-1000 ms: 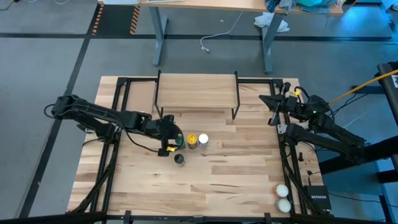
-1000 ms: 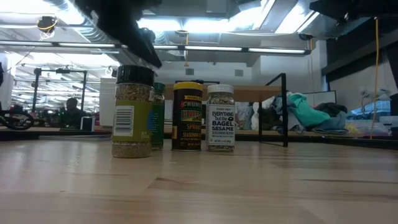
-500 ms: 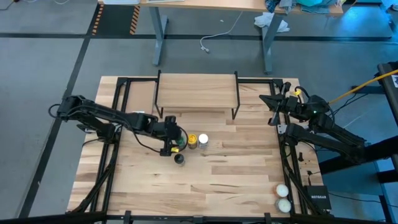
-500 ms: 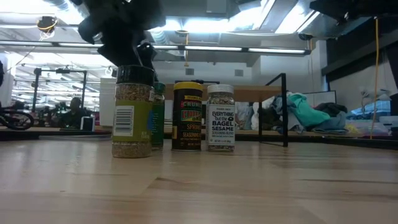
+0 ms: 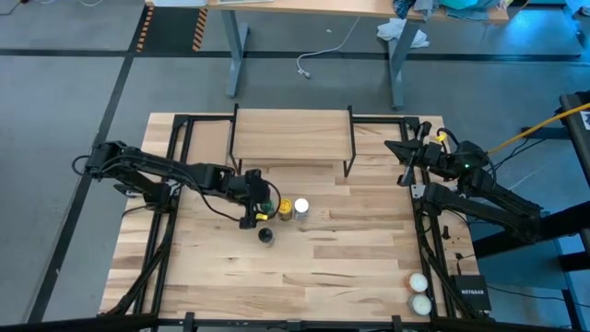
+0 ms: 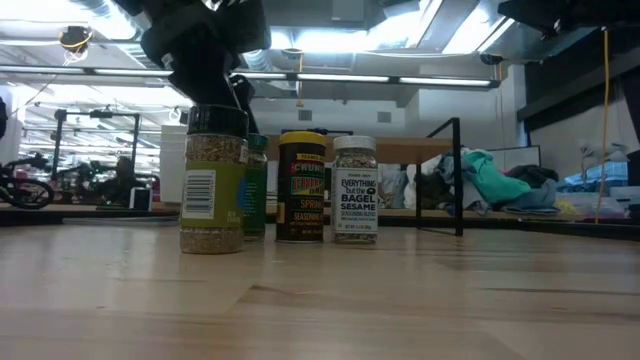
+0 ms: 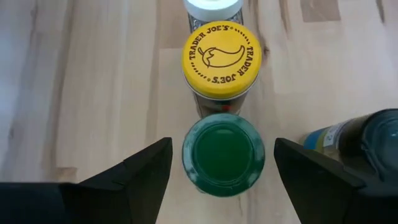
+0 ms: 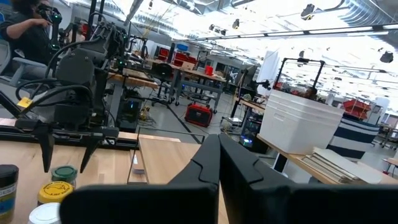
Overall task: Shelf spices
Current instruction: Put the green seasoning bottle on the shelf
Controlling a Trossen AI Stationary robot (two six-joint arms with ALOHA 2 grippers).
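Observation:
Four spice jars stand upright on their bases mid-table. The green-lidded jar (image 7: 224, 152), the amber yellow-lidded jar (image 5: 285, 207) and the white-lidded jar (image 5: 301, 207) form a row. The black-lidded jar (image 5: 265, 236) stands nearer the table's near edge. My left gripper (image 7: 222, 165) hangs open above the green-lidded jar (image 6: 255, 185), one finger on each side of it, touching nothing. The shelf (image 5: 290, 136) stands at the far edge. My right gripper (image 8: 217, 168) waits shut at the far right (image 5: 406, 157).
Two whitish balls (image 5: 418, 282) (image 5: 421, 302) and a small black box (image 5: 472, 293) lie at the near right corner. Black frame rails run along both table sides (image 5: 171, 175). Bare wood lies between the jar row and the shelf's legs (image 5: 348, 168).
My left gripper has moved toward the table's right, over the green-lidded jar, and has come down a little toward the jars. The jars have stayed in place.

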